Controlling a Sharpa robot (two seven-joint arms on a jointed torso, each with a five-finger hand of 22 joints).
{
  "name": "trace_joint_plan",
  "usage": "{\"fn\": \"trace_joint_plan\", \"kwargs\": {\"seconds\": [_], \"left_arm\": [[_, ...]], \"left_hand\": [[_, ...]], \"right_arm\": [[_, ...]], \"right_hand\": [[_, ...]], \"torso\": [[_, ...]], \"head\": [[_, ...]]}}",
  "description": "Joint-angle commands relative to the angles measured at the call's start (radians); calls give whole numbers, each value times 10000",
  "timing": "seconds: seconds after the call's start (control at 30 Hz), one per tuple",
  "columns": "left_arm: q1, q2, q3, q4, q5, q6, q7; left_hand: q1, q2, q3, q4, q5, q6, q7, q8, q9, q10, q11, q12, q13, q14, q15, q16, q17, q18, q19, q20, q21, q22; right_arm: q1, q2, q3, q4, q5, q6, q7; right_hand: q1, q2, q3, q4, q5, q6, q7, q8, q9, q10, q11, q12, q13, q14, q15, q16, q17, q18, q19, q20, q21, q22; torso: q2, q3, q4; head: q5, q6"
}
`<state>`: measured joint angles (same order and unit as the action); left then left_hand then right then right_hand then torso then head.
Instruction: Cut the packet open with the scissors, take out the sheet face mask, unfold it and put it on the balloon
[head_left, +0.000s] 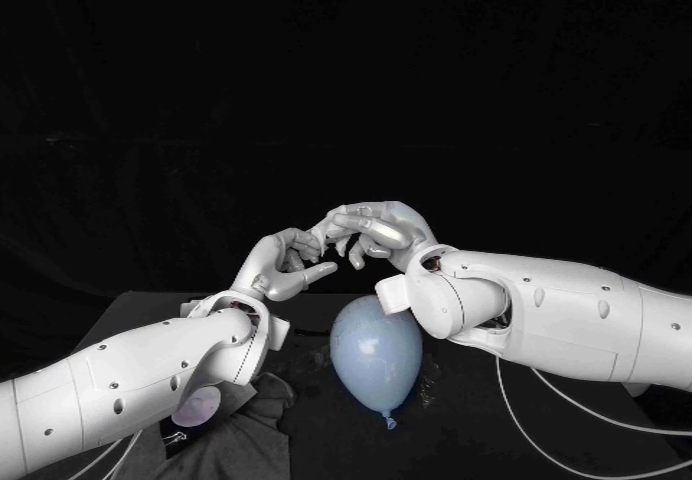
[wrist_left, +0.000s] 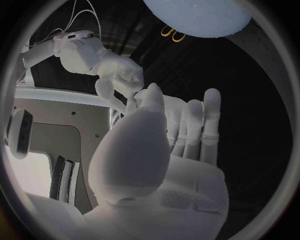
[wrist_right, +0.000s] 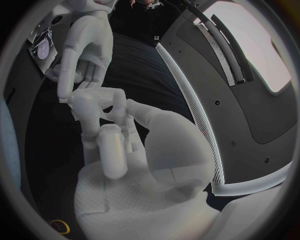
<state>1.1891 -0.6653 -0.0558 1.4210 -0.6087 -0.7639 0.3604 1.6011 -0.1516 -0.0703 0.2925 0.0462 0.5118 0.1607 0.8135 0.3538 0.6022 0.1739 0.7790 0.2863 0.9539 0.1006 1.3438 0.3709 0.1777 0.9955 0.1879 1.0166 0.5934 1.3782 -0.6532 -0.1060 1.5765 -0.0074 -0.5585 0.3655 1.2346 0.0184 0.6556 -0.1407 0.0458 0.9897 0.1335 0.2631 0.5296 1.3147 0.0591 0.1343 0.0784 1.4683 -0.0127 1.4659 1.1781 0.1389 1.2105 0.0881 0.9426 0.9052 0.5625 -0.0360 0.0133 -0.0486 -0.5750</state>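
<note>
We see our left hand (head_left: 289, 262) part open and empty, its fingertips touching our right hand (head_left: 378, 228), which is curled on nothing, with the balloon (head_left: 376, 352) beneath both.

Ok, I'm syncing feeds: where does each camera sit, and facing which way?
Head view: on the robot's head, looking down at the balloon; both arms, left hand and right hand show.
Left wrist view: behind the left hand, facing the right hand past its own fingers.
Right wrist view: behind the right hand, facing the left hand.
Shared: all show the hands' fingers touching.
</note>
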Motion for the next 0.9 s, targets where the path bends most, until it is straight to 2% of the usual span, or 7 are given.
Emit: {"fn": "trace_joint_plan", "kwargs": {"seconds": [0.03,0.1,0.13,0.33,0.53,0.77,0.9], "left_arm": [[-2,62,25,-85,443,-655,-20],[-3,85,28,-130,442,-634,-103],[-3,100,29,-156,414,-618,-172],[-2,206,31,-263,157,-476,-610],[-2,311,31,-325,-93,-453,-967],[-1,404,31,-408,-406,-536,-1272],[-1,425,31,-409,-300,-664,-1169]], "left_hand": [[-106,-5,-39,-10,23,-175,784,349,108,-188,3,341,87,-58,-12,98,-48,45,82,-8,95,57],[-127,-18,-64,-8,21,-238,785,499,156,-260,6,492,124,-58,-11,140,-66,39,98,-6,128,87],[-116,-21,-76,-5,21,-350,787,726,229,-390,8,722,182,-70,-5,211,-87,36,110,-5,170,118],[-67,-46,-76,-9,23,-536,807,1062,329,-684,30,1018,242,-100,16,343,-116,7,182,19,294,264],[-30,-52,-83,-9,21,-706,803,1547,473,-927,29,1503,343,-130,26,559,-143,-8,242,30,429,384],[18,-35,-82,-10,18,-958,763,2355,752,-1195,-6,2425,594,-133,2,1006,-119,-97,537,14,854,897],[-96,-31,-161,-1,19,-1077,764,2474,782,-1310,-4,2593,631,-159,5,1080,-124,-99,530,16,884,905]], "right_arm": [[3,-9,8,75,-167,98,-50],[2,-5,7,94,-174,108,-50],[1,-2,7,105,-177,115,-48],[-4,32,8,140,-185,124,-13],[-7,62,8,158,-187,116,21],[-8,93,9,140,-162,96,66],[-8,85,9,146,-157,99,47]], "right_hand": [[60,-15,38,1,30,49,-2,39,10,63,-21,-50,-8,313,-67,31,0,146,4,-53,-24,8],[60,-15,38,1,30,49,-2,39,10,63,-21,-50,-8,313,-67,31,0,146,4,-53,-24,8],[60,-15,38,1,30,49,-2,39,10,63,-21,-50,-8,313,-67,31,0,146,4,-53,-24,8],[60,-15,38,1,30,49,-2,39,10,63,-21,-50,-8,313,-67,31,0,146,4,-53,-24,8],[51,-21,59,-3,30,50,-2,43,11,70,-21,-57,-7,312,-69,28,-9,143,11,-52,-10,21],[51,-21,59,-3,30,50,-2,43,11,70,-21,-57,-7,312,-69,28,-9,143,11,-52,-10,21],[51,-21,59,-3,30,50,-2,43,11,70,-21,-57,-7,312,-69,28,-9,143,11,-52,-10,21]], "torso": [[-5,7,-3],[-6,8,-3],[-9,8,-4],[-11,10,0],[-8,10,-5],[-6,9,-2],[-3,4,-3]], "head": [[23,-5],[27,-7],[37,-5],[57,-11],[106,0],[130,9],[133,-9]]}}
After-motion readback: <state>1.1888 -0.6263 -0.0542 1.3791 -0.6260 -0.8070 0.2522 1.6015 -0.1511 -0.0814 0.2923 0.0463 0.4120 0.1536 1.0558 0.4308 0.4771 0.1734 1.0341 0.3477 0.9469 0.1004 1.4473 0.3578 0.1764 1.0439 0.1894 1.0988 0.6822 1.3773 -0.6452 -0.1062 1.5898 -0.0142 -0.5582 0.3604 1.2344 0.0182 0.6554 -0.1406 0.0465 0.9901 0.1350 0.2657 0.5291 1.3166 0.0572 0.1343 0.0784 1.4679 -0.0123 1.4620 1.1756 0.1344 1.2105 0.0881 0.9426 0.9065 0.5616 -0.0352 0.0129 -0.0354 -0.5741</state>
